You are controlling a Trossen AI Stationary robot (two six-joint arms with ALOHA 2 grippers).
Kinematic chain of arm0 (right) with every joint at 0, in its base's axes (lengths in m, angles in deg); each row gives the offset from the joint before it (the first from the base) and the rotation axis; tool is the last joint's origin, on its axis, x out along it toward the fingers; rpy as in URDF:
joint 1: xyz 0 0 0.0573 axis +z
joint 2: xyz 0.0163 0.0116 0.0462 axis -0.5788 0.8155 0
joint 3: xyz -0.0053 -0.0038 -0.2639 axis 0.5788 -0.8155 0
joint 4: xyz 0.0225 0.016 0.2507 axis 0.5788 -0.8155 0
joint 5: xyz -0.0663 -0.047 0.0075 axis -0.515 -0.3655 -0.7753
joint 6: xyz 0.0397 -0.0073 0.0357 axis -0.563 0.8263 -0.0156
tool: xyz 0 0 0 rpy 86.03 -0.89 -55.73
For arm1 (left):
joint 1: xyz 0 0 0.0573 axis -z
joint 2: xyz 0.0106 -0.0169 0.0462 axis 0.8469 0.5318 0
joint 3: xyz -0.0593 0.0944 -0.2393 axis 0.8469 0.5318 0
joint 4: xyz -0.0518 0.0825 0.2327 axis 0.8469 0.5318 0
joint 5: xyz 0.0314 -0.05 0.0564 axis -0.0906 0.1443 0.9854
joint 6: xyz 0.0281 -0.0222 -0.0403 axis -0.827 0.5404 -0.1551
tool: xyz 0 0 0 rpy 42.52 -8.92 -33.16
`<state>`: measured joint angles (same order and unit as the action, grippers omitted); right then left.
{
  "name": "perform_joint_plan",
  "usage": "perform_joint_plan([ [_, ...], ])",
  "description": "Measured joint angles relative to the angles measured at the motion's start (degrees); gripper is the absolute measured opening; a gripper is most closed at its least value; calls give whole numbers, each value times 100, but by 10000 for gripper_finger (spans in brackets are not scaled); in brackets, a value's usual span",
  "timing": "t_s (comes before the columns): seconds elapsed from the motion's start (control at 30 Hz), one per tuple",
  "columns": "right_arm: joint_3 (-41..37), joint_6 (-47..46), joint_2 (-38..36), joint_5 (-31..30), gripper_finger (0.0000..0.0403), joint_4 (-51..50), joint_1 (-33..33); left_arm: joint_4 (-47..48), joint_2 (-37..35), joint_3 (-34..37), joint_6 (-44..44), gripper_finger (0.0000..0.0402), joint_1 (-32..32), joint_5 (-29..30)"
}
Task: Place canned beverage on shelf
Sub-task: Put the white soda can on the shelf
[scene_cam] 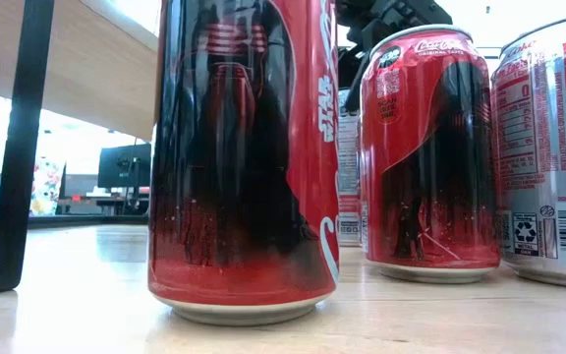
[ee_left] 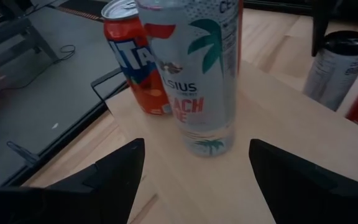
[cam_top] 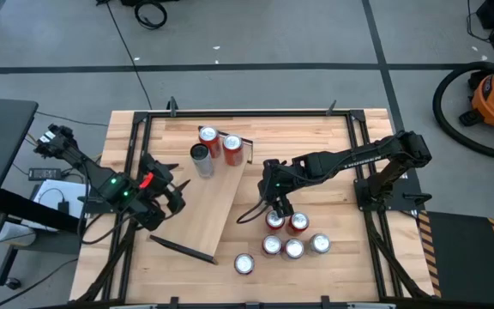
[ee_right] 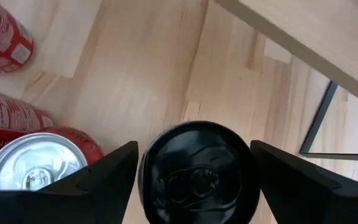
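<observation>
Pale wood makes up the shelf, which lies slanted across the counter with three cans at its far end: a dark can and two orange-red cans. At the left, the left gripper is held at the shelf's near-left edge with its jaws spread and nothing between them; in its wrist view a tall white can and an orange can are seen ahead of it. At the right, the right gripper is set over the cluster of cans on the counter beside the shelf, its jaws released on either side of a black-topped can, not yet clenched. For this pick to be done well, the jaws should be lowered evenly around that can, kept clear of the silver-topped neighbour just beside it, and closed squarely before any lift.
</observation>
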<state>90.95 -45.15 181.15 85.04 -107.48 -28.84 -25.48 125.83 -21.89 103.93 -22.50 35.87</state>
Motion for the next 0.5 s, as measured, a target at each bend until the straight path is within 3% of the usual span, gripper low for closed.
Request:
perform_joint_plan([
  [0.5,0,-71,0,2,323,102,2,-3,0,0,35,302,-40,-203],
])
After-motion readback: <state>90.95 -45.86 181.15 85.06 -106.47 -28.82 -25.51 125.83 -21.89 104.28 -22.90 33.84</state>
